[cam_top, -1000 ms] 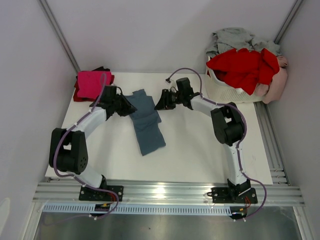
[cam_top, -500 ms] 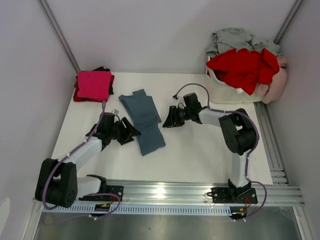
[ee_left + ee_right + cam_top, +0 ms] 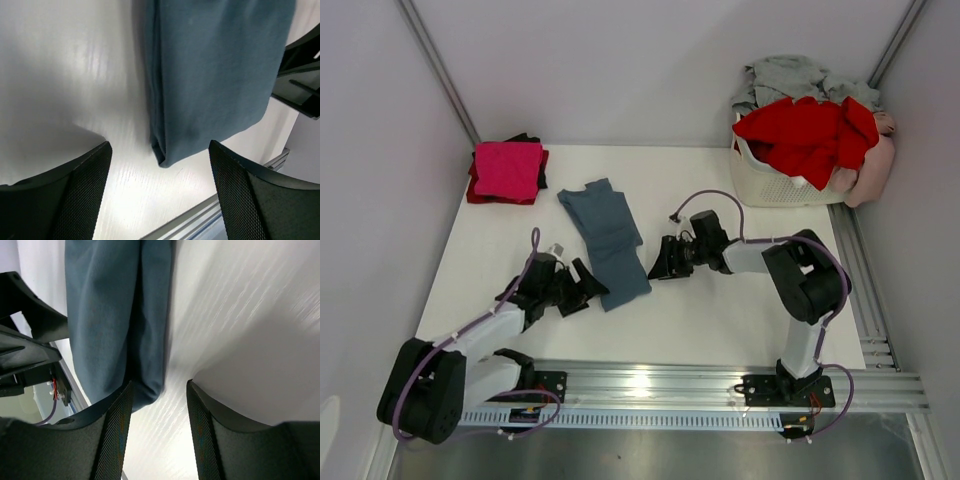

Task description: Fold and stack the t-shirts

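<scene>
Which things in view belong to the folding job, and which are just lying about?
Job: blue-grey tee, flat on the table; magenta tee, folded, far left; red tee, grey tee and pink tee, heaped in the basket.
Lying about: the basket itself; the metal rail along the near edge.

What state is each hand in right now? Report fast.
Left hand: open, holding nothing.
Right hand: open, holding nothing.

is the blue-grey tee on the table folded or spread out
Folded lengthwise: the blue-grey t-shirt lies as a long narrow strip, and the left wrist view shows doubled layers at its near corner.
</scene>
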You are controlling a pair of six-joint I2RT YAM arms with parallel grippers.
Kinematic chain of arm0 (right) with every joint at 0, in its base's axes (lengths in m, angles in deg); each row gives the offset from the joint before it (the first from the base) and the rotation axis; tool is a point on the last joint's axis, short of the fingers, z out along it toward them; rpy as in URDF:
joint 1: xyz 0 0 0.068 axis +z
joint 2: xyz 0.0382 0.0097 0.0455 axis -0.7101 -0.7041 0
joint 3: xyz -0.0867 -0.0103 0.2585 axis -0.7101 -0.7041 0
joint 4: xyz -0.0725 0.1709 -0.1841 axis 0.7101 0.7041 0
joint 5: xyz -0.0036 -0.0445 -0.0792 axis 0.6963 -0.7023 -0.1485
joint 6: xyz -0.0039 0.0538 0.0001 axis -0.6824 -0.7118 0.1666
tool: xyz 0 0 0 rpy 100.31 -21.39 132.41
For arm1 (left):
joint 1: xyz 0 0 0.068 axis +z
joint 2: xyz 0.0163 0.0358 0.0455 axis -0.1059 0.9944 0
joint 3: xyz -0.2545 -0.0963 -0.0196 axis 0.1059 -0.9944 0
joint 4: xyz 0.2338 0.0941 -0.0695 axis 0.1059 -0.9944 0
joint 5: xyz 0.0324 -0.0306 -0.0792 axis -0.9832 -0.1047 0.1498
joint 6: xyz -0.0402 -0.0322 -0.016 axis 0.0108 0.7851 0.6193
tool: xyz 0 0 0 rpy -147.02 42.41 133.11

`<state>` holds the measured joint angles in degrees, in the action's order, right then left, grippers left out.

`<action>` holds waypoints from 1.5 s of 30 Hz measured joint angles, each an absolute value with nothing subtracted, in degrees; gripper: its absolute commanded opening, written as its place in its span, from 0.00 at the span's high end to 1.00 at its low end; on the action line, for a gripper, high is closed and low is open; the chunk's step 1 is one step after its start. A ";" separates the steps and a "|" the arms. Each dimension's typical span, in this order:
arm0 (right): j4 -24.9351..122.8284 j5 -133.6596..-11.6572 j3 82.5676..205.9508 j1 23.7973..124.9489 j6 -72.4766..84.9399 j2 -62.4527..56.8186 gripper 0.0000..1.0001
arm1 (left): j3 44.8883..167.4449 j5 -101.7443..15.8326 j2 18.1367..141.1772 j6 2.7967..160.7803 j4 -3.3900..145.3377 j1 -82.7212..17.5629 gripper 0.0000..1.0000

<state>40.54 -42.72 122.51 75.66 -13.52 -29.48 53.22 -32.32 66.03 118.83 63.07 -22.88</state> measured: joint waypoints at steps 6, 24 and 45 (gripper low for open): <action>32.97 -40.40 117.31 76.16 -17.11 -28.34 0.46 | 50.90 -32.82 66.20 120.23 69.97 -26.99 0.18; 17.33 -32.12 109.40 75.64 -27.64 -28.43 0.26 | 51.58 -32.91 72.32 121.43 77.67 -29.85 0.21; 10.53 -24.38 115.02 73.58 -31.60 -36.85 0.22 | 53.16 -32.54 74.38 121.61 77.36 -29.98 0.22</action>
